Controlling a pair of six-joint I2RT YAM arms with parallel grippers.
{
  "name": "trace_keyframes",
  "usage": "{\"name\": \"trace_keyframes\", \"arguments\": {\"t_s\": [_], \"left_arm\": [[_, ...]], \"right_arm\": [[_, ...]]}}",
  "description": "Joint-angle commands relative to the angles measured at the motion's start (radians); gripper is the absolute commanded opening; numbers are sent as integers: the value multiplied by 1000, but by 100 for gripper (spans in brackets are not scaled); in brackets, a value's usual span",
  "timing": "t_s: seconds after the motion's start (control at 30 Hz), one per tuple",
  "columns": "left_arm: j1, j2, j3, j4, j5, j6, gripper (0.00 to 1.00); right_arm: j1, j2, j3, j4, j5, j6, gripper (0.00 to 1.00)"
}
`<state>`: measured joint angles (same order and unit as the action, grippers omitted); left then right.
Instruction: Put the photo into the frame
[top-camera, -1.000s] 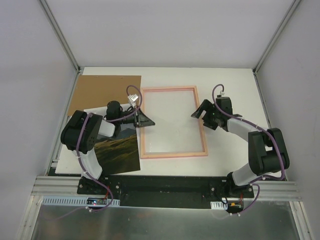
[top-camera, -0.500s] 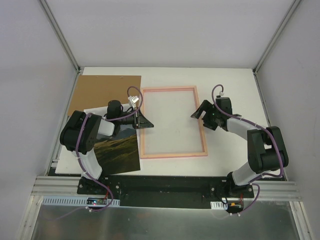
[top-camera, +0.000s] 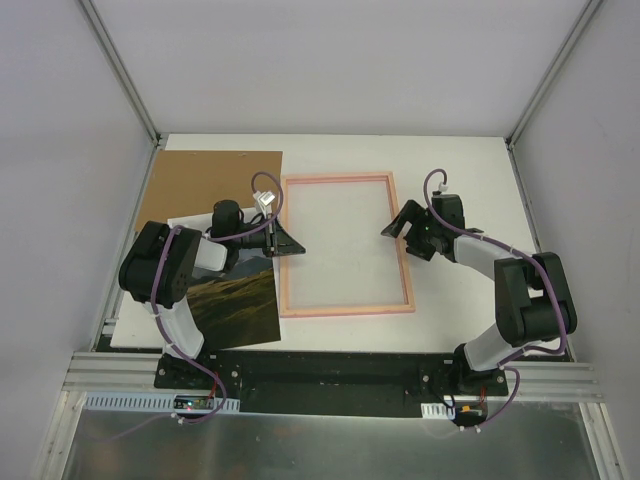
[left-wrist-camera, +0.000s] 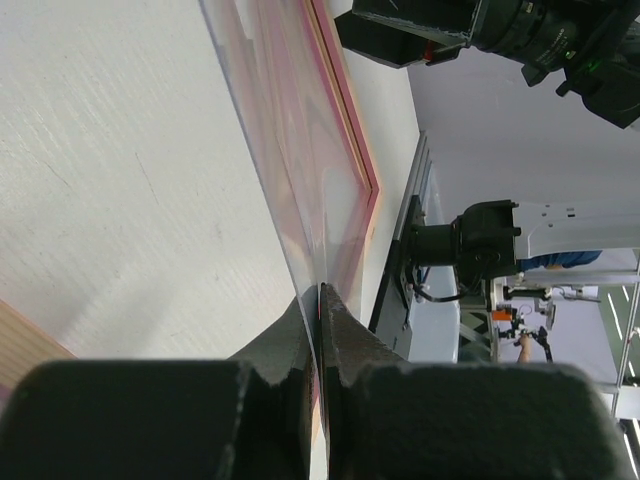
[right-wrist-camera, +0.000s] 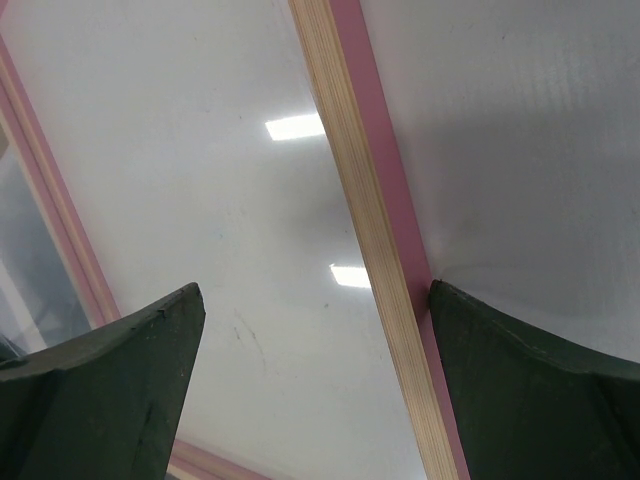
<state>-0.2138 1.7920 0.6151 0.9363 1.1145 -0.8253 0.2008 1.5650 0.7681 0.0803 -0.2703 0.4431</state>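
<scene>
- Slippage: your left gripper (top-camera: 291, 244) is pinched shut on the edge of a thin clear sheet over the frame (top-camera: 346, 309); a tilt could lose it.
- Meanwhile your right gripper (top-camera: 394, 226) gapes wide astride the right rail, holding nothing.
- The photo (top-camera: 240, 305) lies near-left beside the frame, partly under your left arm; open room lies rightward.

I am driving a robotics lab cell. The left arm (top-camera: 165, 280) and right arm (top-camera: 520, 300) are bolted to a black plate (top-camera: 330, 375) on an aluminium rail (top-camera: 110, 375) at 6 o'clock. Plain grey panels (top-camera: 330, 60) and metal struts (top-camera: 120, 70) box the white table (top-camera: 460, 170) at 9, 12 and 3 o'clock. The left wrist view shows more cabled gear (left-wrist-camera: 520, 310) beyond.
</scene>
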Motion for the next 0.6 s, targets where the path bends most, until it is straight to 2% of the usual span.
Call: {"name": "trace_keyframes", "arguments": {"t_s": [0.0,0.23,0.4,0.57], "left_arm": [[10,-28,23,93,38,0,0],[10,-2,3,284,71,-130,0],[10,36,12,317,65,-155,0],[11,40,26,260,48,-123,0]], "right_arm": [[0,7,13,36,-27,-7,96],[0,12,17,42,-35,-3,96],[3,10,17,42,-40,3,96],[6,12,14,44,-41,8,96]]}}
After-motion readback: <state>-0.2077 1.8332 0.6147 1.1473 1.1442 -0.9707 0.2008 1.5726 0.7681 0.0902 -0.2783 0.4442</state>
